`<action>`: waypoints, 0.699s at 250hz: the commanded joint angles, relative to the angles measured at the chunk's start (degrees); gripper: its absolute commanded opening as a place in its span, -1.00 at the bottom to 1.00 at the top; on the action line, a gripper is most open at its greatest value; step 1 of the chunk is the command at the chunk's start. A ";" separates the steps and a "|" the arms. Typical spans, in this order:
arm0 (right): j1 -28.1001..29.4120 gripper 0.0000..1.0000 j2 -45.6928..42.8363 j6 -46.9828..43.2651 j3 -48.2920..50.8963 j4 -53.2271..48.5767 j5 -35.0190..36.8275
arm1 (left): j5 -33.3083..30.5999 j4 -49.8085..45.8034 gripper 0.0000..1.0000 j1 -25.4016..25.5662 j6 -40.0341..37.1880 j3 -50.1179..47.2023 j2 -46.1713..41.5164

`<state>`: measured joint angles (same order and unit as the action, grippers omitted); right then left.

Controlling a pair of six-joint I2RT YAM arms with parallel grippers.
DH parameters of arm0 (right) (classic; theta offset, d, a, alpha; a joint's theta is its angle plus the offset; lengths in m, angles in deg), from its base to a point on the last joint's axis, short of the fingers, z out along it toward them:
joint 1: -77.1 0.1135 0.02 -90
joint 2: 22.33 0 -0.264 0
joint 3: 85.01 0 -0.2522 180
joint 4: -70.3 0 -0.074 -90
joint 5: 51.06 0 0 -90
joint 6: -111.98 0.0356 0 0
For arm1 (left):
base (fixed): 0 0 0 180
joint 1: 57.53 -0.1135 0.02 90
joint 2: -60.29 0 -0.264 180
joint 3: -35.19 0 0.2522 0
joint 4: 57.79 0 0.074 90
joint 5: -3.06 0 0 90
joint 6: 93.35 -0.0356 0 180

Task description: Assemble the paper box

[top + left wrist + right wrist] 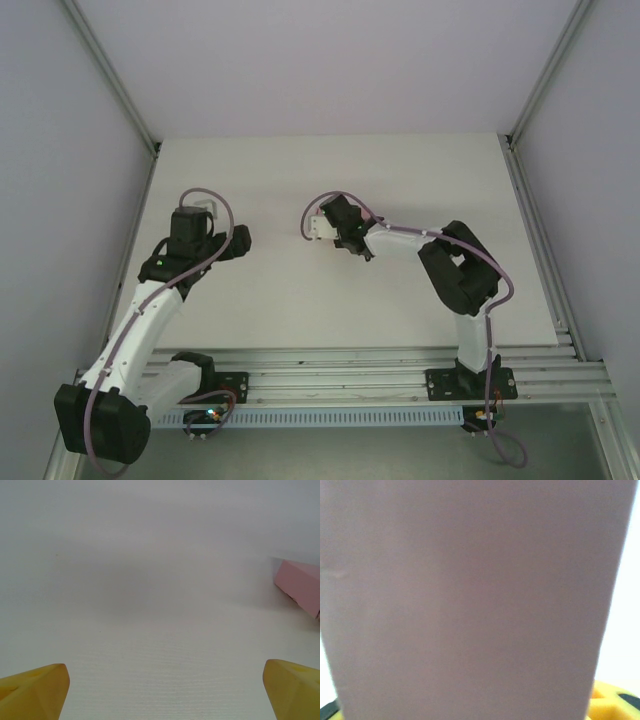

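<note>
Paper box (317, 228), pink, in right jaws.

Top view: even, diffuse overhead light with a faint lavender cast on the walls. The table (400, 190) is bright, with no glare and only weak, soft shadows under the arms.

Left wrist view: smooth falloff toward the top of the frame, with a broad faint shadow mid-frame. The paper box (300, 585) at the right edge is reasonably sharp. The fingertips (35, 690) of the left gripper (165, 695) are slightly soft.

Right wrist view: the paper box (470, 595) is too close, fully defocused and textureless. A blown-out white strip runs down the right edge.
</note>
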<state>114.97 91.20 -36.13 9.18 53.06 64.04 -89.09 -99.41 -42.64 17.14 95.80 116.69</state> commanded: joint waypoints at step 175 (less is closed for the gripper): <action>2.19 0.99 -31.14 20.15 7.55 -20.94 -23.64 | -0.36 2.29 1.00 -0.42 -1.37 -1.11 -2.25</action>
<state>118.21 68.76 -21.55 12.52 29.58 45.85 -88.50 -98.86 -42.64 17.08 95.78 116.02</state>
